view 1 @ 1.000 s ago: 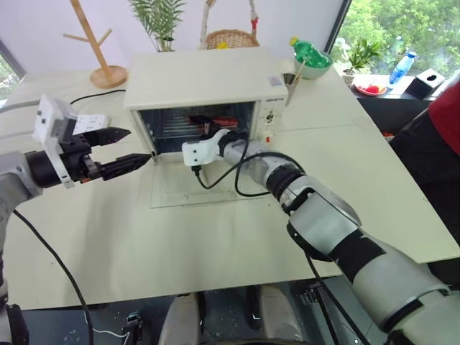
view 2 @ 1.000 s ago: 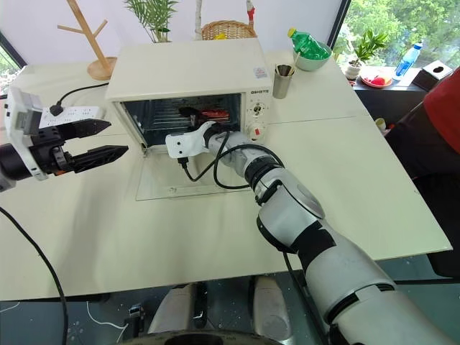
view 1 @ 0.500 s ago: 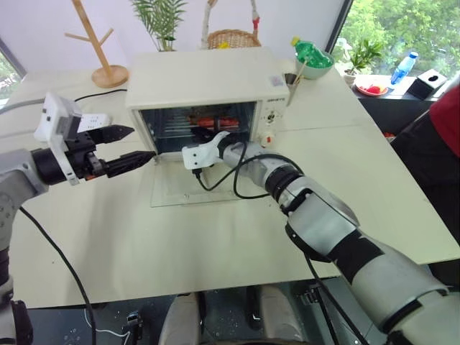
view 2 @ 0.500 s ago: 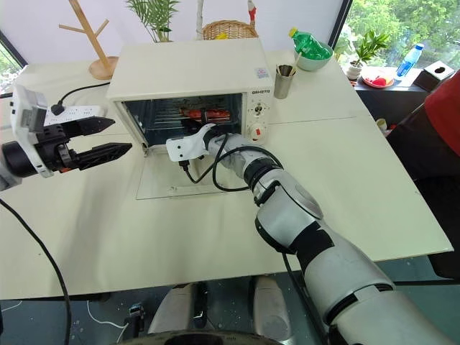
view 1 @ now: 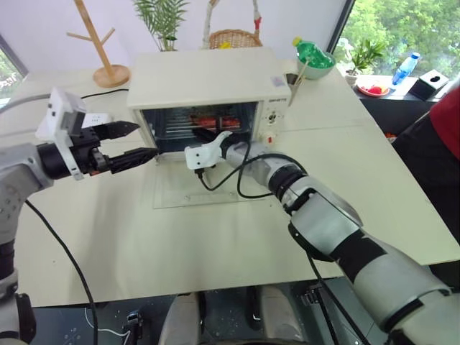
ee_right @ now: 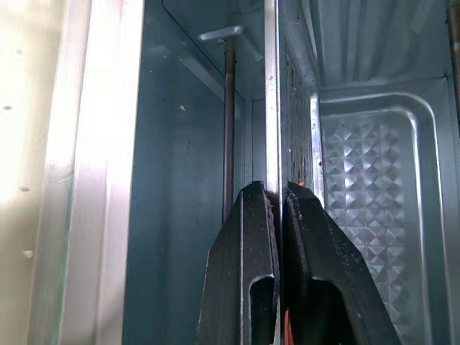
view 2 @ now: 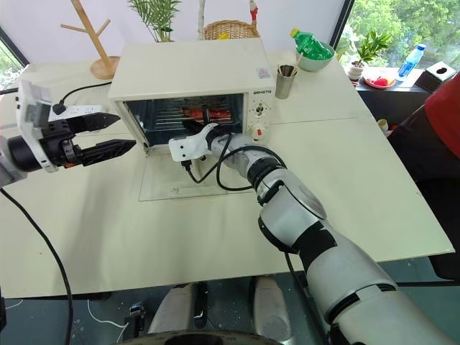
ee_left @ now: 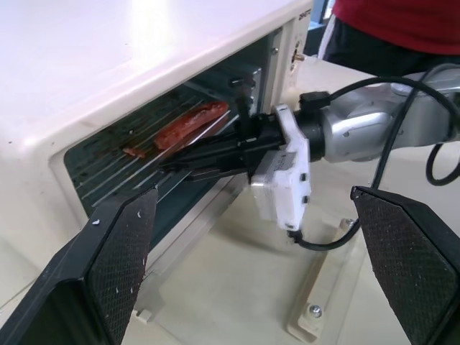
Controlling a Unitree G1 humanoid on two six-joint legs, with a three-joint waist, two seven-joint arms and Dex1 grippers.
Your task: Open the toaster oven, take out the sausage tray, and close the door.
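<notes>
- The toaster oven [view 1: 208, 93] stood on the pale bench [view 1: 359, 187], and its door [view 1: 198, 188] lay fully open, flat on the bench in front of the cavity.
- The sausage tray [ee_left: 169, 154] was the wire rack inside the oven, with a red-brown sausage [ee_left: 190, 123] lying on it.
- The right gripper [ee_left: 176, 167] reached level into the oven mouth, its two black fingers pinched together on the front rim of the sausage tray; the right wrist view showed the thin metal edge clamped between the fingers [ee_right: 248, 266].
- The left gripper [view 1: 133, 142] hung above the bench just beside the oven's left front corner, its jaws spread wide and holding nothing, pointing toward the oven opening.
- Behind the oven stood a wicker basket [view 1: 231, 37] and a wooden branch stand [view 1: 100, 47]; a metal cup [view 2: 285, 80] stood near the oven's right rear corner, possibly holding utensils, though that was hard to tell.
</notes>
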